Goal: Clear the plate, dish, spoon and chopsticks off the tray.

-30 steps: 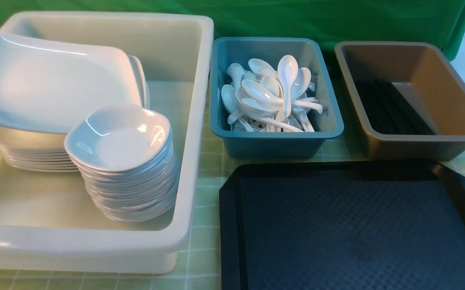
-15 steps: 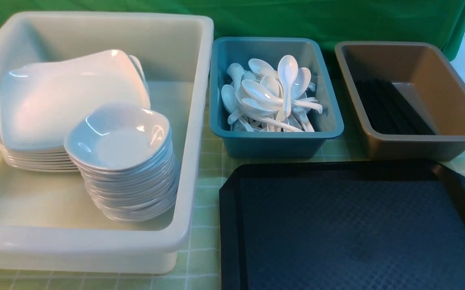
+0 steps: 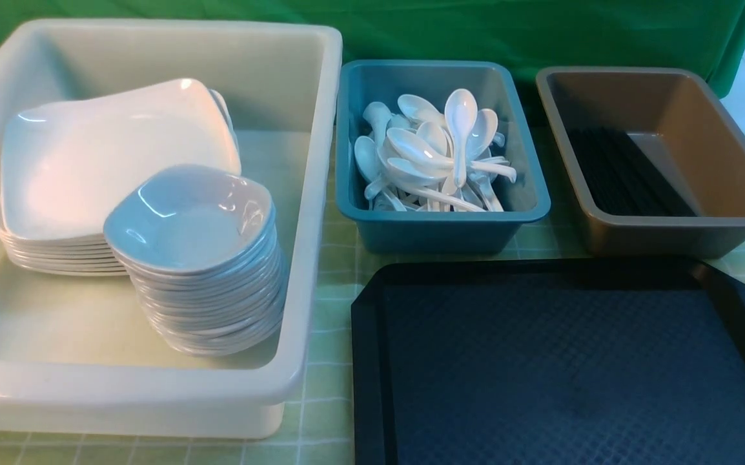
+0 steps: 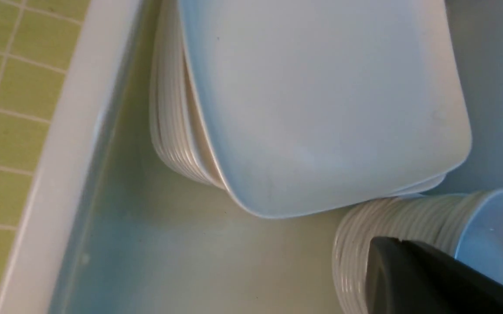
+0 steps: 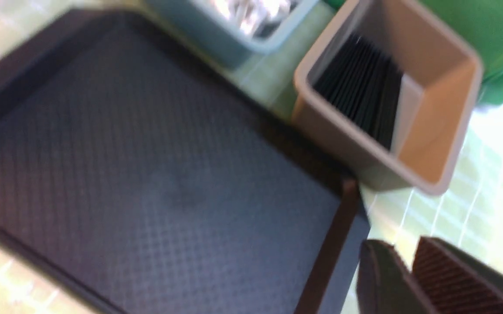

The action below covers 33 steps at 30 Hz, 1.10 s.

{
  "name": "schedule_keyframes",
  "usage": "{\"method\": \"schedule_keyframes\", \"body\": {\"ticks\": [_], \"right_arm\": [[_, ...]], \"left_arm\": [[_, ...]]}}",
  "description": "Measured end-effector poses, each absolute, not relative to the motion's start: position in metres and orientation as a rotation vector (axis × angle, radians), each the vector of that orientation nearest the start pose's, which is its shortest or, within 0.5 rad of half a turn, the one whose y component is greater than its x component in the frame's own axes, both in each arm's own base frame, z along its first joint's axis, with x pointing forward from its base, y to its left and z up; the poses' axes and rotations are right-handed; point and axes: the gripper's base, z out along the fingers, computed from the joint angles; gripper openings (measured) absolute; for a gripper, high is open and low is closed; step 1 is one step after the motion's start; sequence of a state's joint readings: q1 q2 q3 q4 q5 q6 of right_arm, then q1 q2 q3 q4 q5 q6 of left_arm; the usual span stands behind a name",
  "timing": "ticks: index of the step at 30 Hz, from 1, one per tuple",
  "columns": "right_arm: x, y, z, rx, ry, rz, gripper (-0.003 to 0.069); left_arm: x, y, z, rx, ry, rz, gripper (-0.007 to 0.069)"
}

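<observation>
On the green-checked desk [image 3: 327,420], the black diamond-textured tray [image 3: 566,368] lies bare; the glossy white square plate [image 3: 114,155] tops its stack beside it. Left hand [image 4: 434,279] closed, empty; right hand [image 5: 408,270] nearly closed, empty. Clearing looks finished.

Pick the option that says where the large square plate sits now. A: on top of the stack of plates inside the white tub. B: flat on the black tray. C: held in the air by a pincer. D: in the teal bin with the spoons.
A: the plate rests tilted on the stack of plates inside the white tub, with nothing gripping it.
</observation>
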<state>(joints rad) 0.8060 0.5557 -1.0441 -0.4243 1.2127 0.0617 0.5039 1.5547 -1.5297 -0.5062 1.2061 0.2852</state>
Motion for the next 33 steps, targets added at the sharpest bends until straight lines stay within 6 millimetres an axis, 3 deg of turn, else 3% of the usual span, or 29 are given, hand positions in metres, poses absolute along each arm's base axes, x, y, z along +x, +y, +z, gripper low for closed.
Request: {"method": "schedule_keyframes", "body": {"ticks": [4,10,13,20,22,23,26,33], "right_arm": [[0.039,-0.010,0.414,-0.633,1.942,0.058,0.0008],[0.001,-0.049,0.397,-0.431,1.852,0.217,-0.0001],[-0.007,-0.057,0.388,-0.387,1.836,0.254,-0.0001],[-0.005,-0.054,0.371,-0.354,1.885,0.284,-0.0001],[-0.002,-0.052,0.370,-0.352,1.897,0.285,-0.0001],[-0.002,-0.052,0.370,-0.351,1.900,0.286,-0.0001],[0.000,-0.049,0.369,-0.350,1.912,0.285,-0.0001],[0.000,-0.049,0.369,-0.342,1.917,0.293,-0.0001]], "left_arm": [[0.298,0.089,0.380,-0.261,2.512,-0.411,-0.0018],[0.311,0.046,0.376,-0.075,2.558,-0.284,-0.0019],[0.321,0.044,0.369,-0.084,2.557,-0.195,-0.0019],[0.375,0.060,0.300,-0.166,2.647,-0.048,-0.0019],[0.392,0.066,0.269,-0.182,2.675,-0.019,-0.0018],[0.392,0.066,0.269,-0.183,2.675,-0.018,-0.0018],[0.405,0.069,0.238,-0.187,2.725,-0.014,-0.0018],[0.412,0.076,0.233,-0.123,2.695,0.113,-0.0018]]}}
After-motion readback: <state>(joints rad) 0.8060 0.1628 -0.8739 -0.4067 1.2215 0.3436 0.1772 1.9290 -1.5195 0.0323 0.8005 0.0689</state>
